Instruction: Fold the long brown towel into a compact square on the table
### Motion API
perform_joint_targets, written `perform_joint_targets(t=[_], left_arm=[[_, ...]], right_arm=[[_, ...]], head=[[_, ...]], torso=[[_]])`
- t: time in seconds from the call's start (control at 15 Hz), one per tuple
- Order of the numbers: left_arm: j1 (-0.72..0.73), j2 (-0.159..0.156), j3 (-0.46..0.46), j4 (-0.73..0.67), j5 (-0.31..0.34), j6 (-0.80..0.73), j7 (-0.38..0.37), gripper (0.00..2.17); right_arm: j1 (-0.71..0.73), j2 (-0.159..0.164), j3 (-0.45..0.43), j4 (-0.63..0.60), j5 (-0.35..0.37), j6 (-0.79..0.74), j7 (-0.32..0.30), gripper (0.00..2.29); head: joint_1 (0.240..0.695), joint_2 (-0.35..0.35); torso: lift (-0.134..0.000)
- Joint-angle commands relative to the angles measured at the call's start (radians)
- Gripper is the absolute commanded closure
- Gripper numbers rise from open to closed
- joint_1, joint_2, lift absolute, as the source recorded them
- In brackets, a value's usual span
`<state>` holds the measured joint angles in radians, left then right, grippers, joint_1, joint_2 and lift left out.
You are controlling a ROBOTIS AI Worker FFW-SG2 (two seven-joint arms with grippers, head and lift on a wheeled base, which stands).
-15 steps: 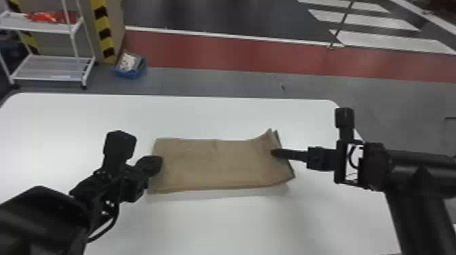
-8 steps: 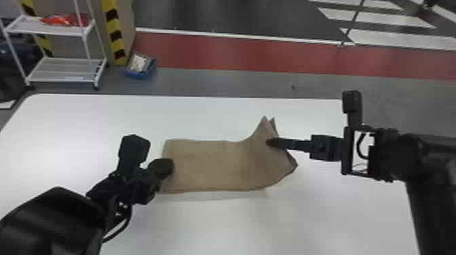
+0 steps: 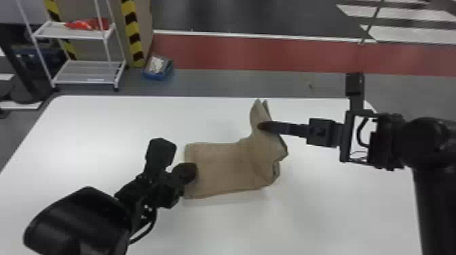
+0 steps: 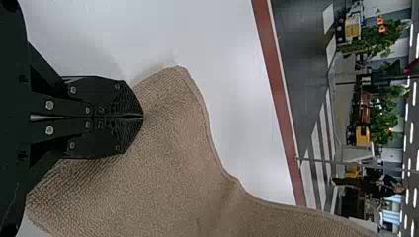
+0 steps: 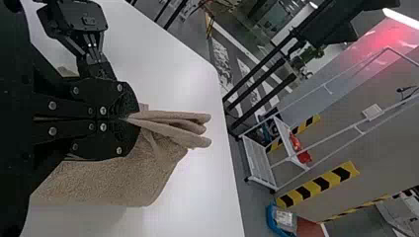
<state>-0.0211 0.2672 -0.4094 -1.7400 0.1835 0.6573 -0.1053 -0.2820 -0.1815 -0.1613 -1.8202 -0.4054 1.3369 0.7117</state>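
Long brown cloth towel [image 3: 220,169] partly folded on the white, smooth-topped surface [image 3: 112,125], its right end lifted.
The towel lies out from the surface's left edge and short of its far edge, already a layered strip rather than a full spread, so the lengthwise narrowing looks done. The black two-fingered right end effector [image 3: 261,126] is closed on the layers of the right end, holding them up toward the far right corner; the black two-fingered left end effector [image 3: 194,171] has its fingers together at the flat left end, probably steadying it. Left to do, by my reading: bring the raised end over leftward, lay it down, align the edges—perhaps fold once more—and flatten it into a compact square.
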Motion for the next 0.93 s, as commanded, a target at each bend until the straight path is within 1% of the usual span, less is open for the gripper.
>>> perform_joint_targets(t=[0.0, 0.13, 0.2, 0.4, 0.6, 0.67, 0.87], left_arm=[[0.007, 0.0, -0.019, -0.016, -0.001, 0.011, 0.002, 1.91], [0.007, -0.002, -0.031, -0.027, 0.001, 0.029, 0.004, 1.92], [0.007, -0.002, -0.034, -0.03, 0.002, 0.038, 0.006, 1.91], [0.015, -0.002, -0.029, -0.041, 0.004, 0.045, 0.006, 1.91], [0.024, 0.004, -0.017, -0.064, 0.004, 0.045, 0.004, 1.91], [0.026, 0.006, -0.015, -0.065, 0.004, 0.045, 0.004, 1.92], [0.032, 0.006, -0.014, -0.07, 0.004, 0.045, 0.002, 1.92]], right_arm=[[-0.011, 0.042, 0.023, 0.045, 0.0, -0.012, -0.003, 1.29], [-0.011, 0.05, 0.068, 0.085, -0.013, -0.04, -0.023, 1.29], [-0.016, 0.05, 0.095, 0.099, -0.027, -0.052, -0.046, 1.29], [-0.019, 0.051, 0.164, 0.124, -0.009, -0.055, -0.077, 1.29], [-0.028, 0.05, 0.193, 0.142, 0.019, -0.055, -0.092, 1.29], [-0.022, 0.048, 0.197, 0.141, 0.023, -0.052, -0.113, 1.29], [-0.025, 0.05, 0.218, 0.141, 0.025, -0.049, -0.12, 1.29]], head=[[0.695, -0.078], [0.695, -0.068], [0.695, -0.063], [0.695, -0.039], [0.695, -0.016], [0.695, -0.012], [0.695, -0.012]], torso=[[-0.124], [-0.124], [-0.124], [-0.124], [-0.124], [-0.124], [-0.124]])
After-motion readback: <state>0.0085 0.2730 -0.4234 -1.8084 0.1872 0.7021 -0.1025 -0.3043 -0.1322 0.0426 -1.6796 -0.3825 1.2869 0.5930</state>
